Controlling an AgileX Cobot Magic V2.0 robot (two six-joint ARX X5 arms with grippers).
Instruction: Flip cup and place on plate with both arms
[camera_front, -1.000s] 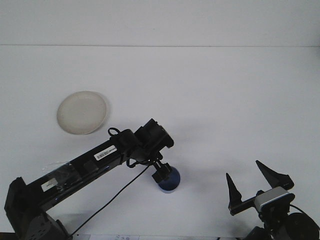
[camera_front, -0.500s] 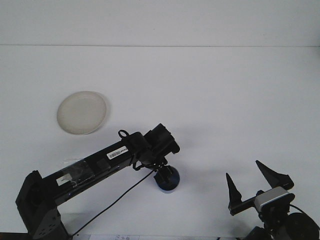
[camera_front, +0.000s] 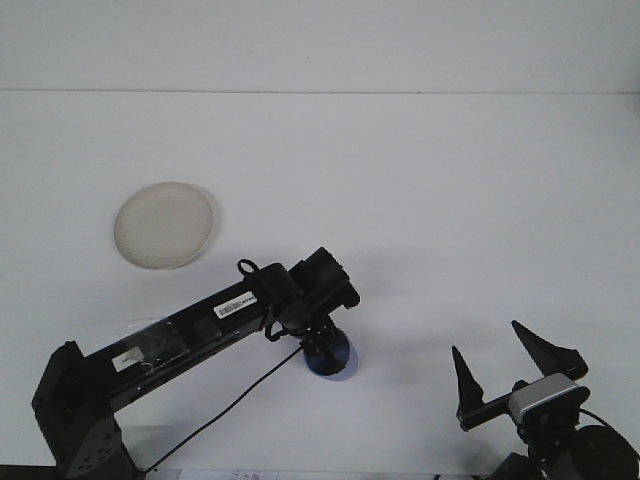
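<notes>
A plain white table (camera_front: 420, 220) fills the front view, meeting a pale wall along a straight line near the top of the frame.

The blue cup (camera_front: 333, 358) sits low on the table, a little right of centre, mostly hidden under the end of the left arm; only a rounded blue part of it shows below and to the right of the black hardware. The left gripper (camera_front: 322, 348) is right on the cup, its dark fingers overlapping the blue body, but from this angle I cannot tell whether they are clamped on the cup or loose around it. The left arm (camera_front: 200, 325) runs from its base at the lower left corner up and rightward to the cup, with a white label on its link and a black cable looping beneath it.

The white plate (camera_front: 165, 224) lies flat up and to the left, well apart from the cup and bare.

At the lower right, the right gripper (camera_front: 510, 365) stands with its two pointed fingers spread wide, holding nothing, well apart from the cup.
</notes>
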